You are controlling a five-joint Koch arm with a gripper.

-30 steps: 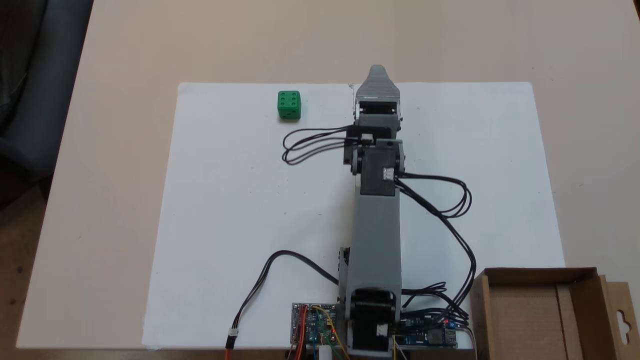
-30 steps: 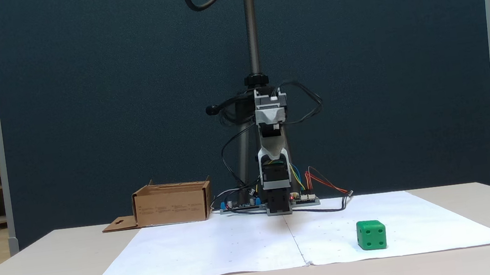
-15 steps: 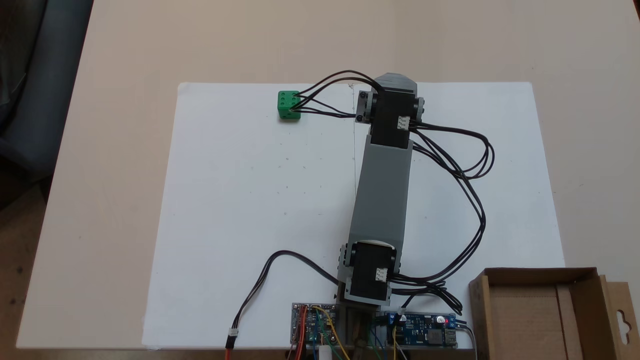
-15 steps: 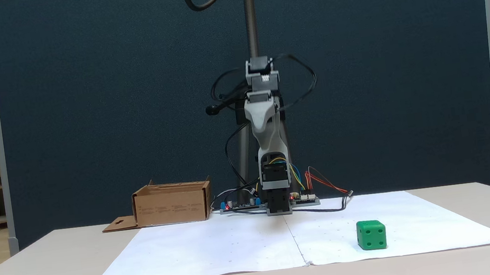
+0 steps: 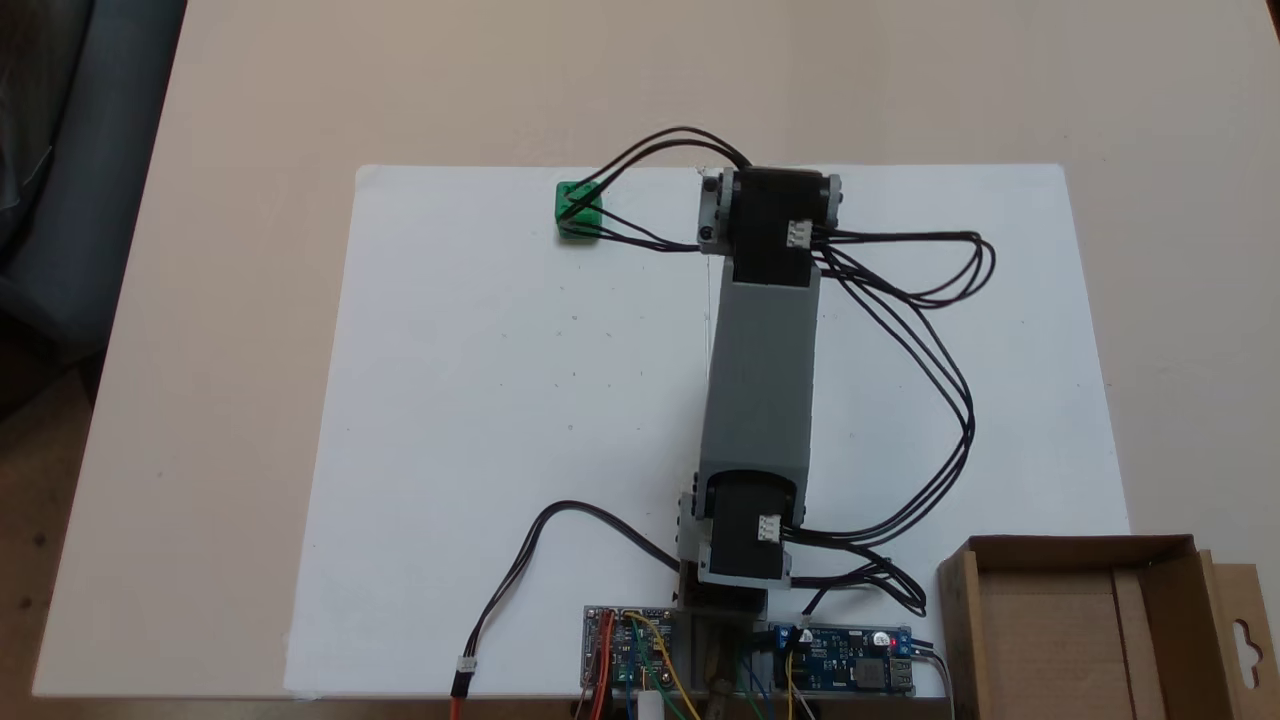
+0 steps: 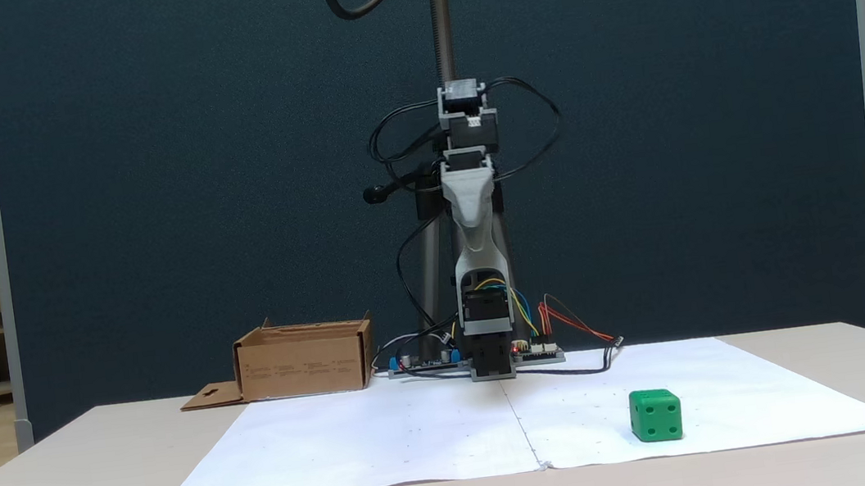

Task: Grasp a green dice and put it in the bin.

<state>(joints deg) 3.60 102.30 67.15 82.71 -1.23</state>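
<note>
One green dice sits alone on white paper, far from the bin, waiting for pickup. Claw hangs high, pointing down; can't tell if open.

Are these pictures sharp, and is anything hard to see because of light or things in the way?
In both fixed views, sharp and evenly lit; from above, black cables cross the green dice; from the front it shows unobstructed.
</note>
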